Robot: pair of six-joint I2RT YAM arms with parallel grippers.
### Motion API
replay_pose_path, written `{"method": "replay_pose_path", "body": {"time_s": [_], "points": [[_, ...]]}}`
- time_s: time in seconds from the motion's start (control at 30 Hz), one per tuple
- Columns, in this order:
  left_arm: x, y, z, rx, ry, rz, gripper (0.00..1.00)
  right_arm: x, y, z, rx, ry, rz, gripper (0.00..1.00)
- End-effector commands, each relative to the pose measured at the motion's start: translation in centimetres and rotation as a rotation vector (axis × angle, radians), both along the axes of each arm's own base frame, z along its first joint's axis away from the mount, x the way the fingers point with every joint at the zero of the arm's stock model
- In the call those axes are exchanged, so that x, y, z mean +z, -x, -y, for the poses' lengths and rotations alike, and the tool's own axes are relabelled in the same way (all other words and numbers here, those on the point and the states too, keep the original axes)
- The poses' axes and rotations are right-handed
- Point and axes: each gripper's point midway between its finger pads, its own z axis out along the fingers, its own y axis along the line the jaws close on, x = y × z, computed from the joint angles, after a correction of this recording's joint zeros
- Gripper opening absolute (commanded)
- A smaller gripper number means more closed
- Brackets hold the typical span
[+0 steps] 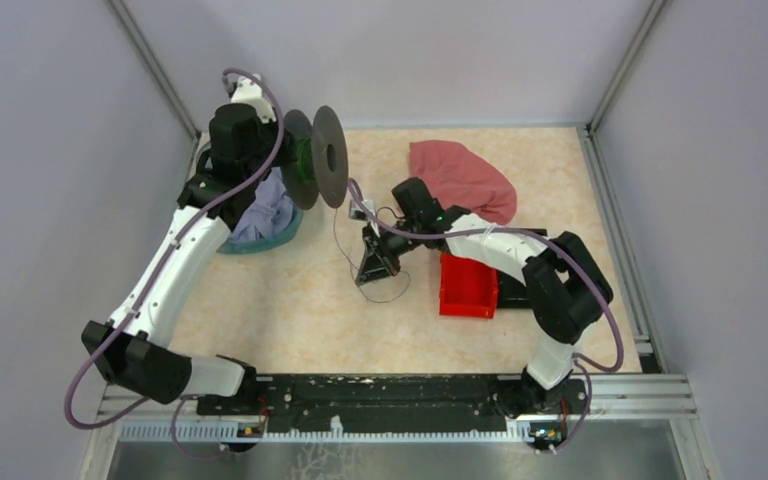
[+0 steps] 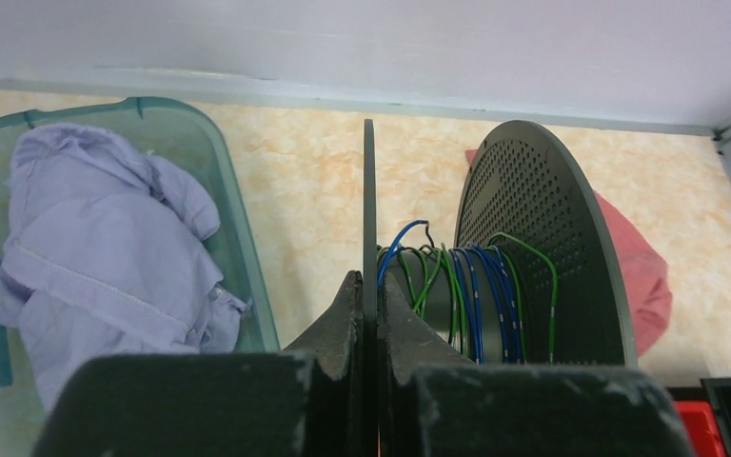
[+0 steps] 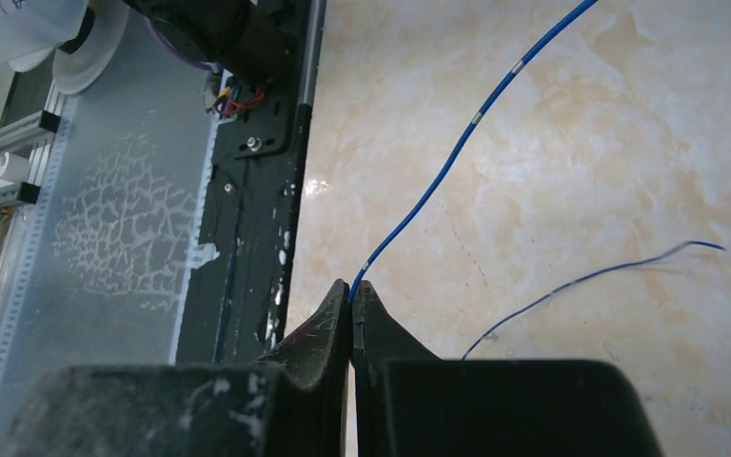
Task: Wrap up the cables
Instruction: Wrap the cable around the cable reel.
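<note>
Pale panels wall in a beige, marble-patterned tabletop [image 1: 290,310], where two robot arms work side by side. At far left, the left gripper [image 2: 368,295] is clamped on the thin near flange of a black spool [image 2: 533,219], which it holds on edge above the table; blue and green turns of wire [image 2: 476,295] sit wound on the core between the flanges. Near the table's centre, the right gripper [image 3: 351,290] is pinched shut partway along one of the cables [image 3: 477,118], a thin blue strand with pale marks that runs up and away from the fingertips. The same cable's loose tail [image 3: 581,281] lies on the table just beside it. Below the spool, a teal basin [image 2: 238,219] holds a crumpled lavender cloth [image 2: 105,238]. A red cloth [image 1: 465,180] lies at the back of the table, and a red bin [image 1: 468,285] sits under the right arm.
</note>
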Motion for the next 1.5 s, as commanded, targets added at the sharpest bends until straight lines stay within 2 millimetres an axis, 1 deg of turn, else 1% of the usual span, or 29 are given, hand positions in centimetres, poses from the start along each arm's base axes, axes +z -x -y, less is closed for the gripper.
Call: {"method": "replay_pose_path", "body": {"time_s": [0.0,0.2,0.3,0.43,0.67,0.87,1.0,1.1,1.13,1.2,1.33,1.47], "points": [[1.8,-1.6,-1.4,0.12,0.042,0.093,0.0,8.3,0.3,-0.9,0.053,-0.134,0.133,0.0],[0.9,-1.6,-1.8,0.177,0.015,0.092,0.0,14.1,-0.5,-1.4,0.004,-0.199,0.199,0.0],[0.5,-1.4,-1.7,0.184,-0.016,0.095,0.0,16.8,-1.4,-1.6,-0.043,-0.206,0.234,0.0],[-0.1,-1.3,-1.4,0.179,-0.058,0.101,0.0,18.9,-3.0,-1.6,-0.126,-0.185,0.28,0.0],[-1.0,-0.9,-0.6,0.144,-0.133,0.112,0.0,21.9,-5.4,-1.3,-0.241,-0.18,0.318,0.0],[-1.7,-0.2,1.2,0.075,-0.207,0.129,0.0,24.4,-7.8,-0.6,-0.331,-0.188,0.363,0.0],[-2.0,0.3,2.8,-0.004,-0.237,0.14,0.0,25.3,-9.6,0.2,-0.403,-0.166,0.416,0.0],[-1.8,0.8,4.0,-0.064,-0.246,0.151,0.0,26.2,-11.4,1.3,-0.491,-0.148,0.463,0.0],[-1.7,0.9,4.3,-0.083,-0.253,0.156,0.0,25.2,-12.6,1.1,-0.511,-0.123,0.45,0.0],[-1.8,1.2,4.9,-0.117,-0.264,0.159,0.0,25.2,-13.7,1.6,-0.551,-0.113,0.455,0.0],[-2.2,1.8,6.2,-0.199,-0.288,0.159,0.0,25.0,-15.0,2.1,-0.599,-0.09,0.46,0.0],[-2.4,2.5,7.2,-0.268,-0.297,0.163,0.0,24.4,-16.2,2.6,-0.647,-0.057,0.474,0.0]]}}
